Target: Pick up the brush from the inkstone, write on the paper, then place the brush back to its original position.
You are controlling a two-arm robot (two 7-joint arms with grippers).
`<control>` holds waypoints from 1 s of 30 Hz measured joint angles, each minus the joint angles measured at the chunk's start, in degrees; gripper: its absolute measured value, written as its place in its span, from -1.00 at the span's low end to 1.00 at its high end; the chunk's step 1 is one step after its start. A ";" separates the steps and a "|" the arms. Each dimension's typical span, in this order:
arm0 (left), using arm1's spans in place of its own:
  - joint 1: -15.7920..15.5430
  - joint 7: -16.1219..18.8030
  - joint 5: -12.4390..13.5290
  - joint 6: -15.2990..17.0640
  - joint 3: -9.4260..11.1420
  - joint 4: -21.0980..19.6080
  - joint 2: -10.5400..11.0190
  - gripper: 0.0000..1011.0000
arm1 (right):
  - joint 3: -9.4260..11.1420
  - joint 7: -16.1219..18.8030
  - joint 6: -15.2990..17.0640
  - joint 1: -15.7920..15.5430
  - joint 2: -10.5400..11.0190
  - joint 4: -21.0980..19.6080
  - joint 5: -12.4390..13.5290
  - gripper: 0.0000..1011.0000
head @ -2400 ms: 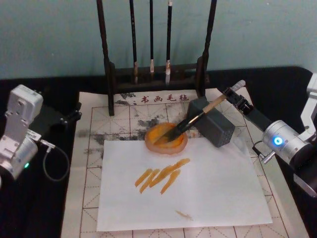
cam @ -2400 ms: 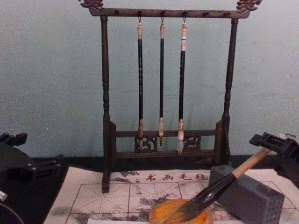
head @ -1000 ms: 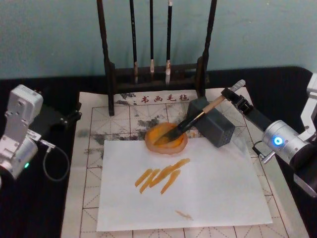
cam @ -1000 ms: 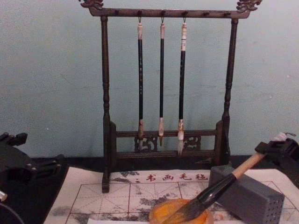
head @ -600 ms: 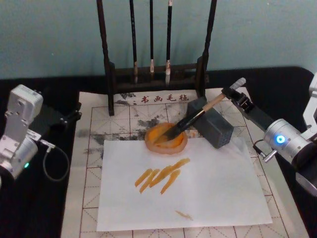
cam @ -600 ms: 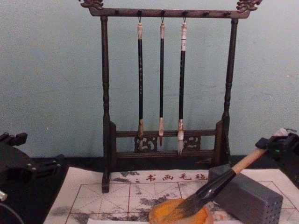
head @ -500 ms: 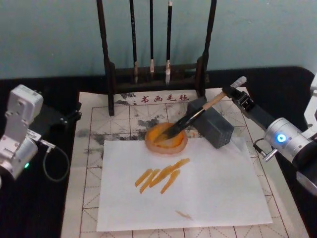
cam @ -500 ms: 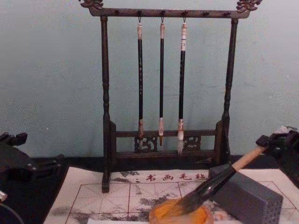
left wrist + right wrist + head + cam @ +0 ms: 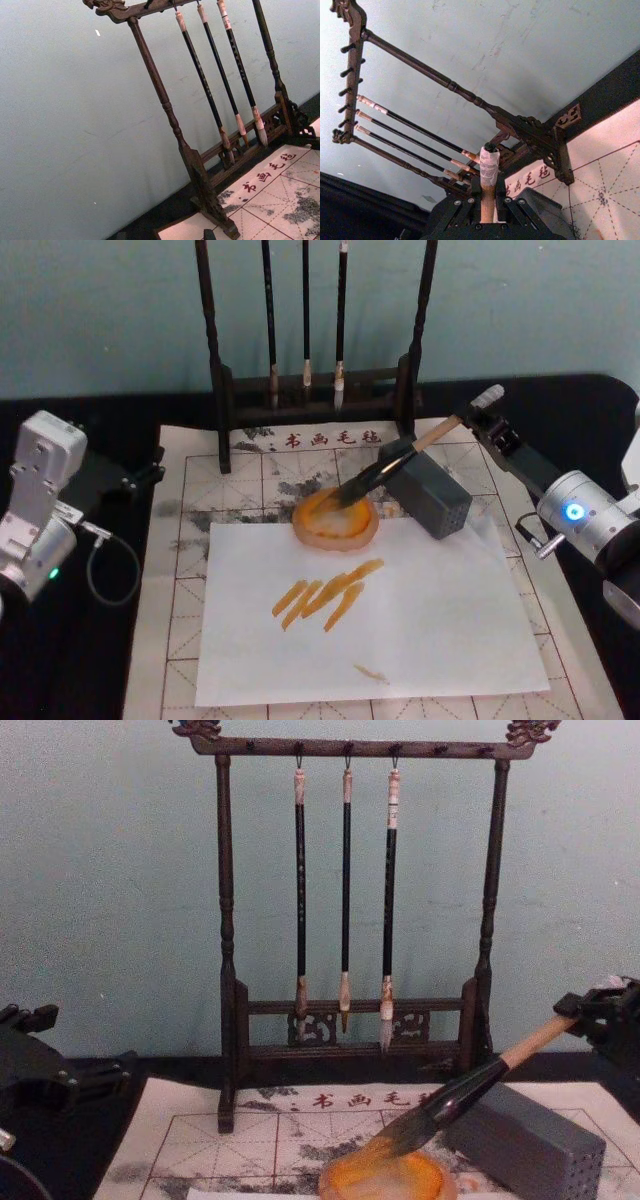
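The brush point(image 9: 395, 465) slants down from the right, its dark tip just over the far rim of the orange inkstone point(image 9: 335, 522). My right gripper point(image 9: 465, 422) is shut on the tan handle near its whitish cap point(image 9: 489, 161). In the chest view the brush point(image 9: 470, 1090) hangs with its bristles slightly above the inkstone point(image 9: 385, 1180). The red-grid paper point(image 9: 250, 480) lies under the dish. On it rests a plain white sheet point(image 9: 420, 620) bearing orange strokes. My left arm point(image 9: 40, 500) is parked at the left, off the paper.
A grey block with dotted holes point(image 9: 435, 495) sits right of the dish, under the brush handle. A dark wooden rack point(image 9: 310, 390) with three thin hanging brushes stands behind the paper. Black tabletop surrounds the sheet.
The right gripper has risen. The brush came up with it, its tip lifting out of the dish's middle toward the far rim. The left arm is still.
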 joint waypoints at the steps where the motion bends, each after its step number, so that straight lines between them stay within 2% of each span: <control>1: 0.00 0.00 0.00 0.00 0.00 0.00 0.00 0.98 | -0.14 0.00 -0.14 0.02 0.10 -0.06 0.16 -0.63; 13: 0.00 0.00 0.00 0.00 0.00 0.00 0.00 0.98 | -1.66 0.61 -1.65 0.33 0.99 -0.46 0.95 -0.63; 21: 0.00 0.00 0.00 0.00 0.00 0.00 0.00 0.98 | -3.38 2.44 -2.62 0.10 2.44 -1.64 0.87 -0.63; 30: 0.00 0.00 0.00 0.00 0.00 0.00 0.00 0.98 | -5.74 5.25 -4.65 -0.27 4.36 -2.53 -1.07 -0.63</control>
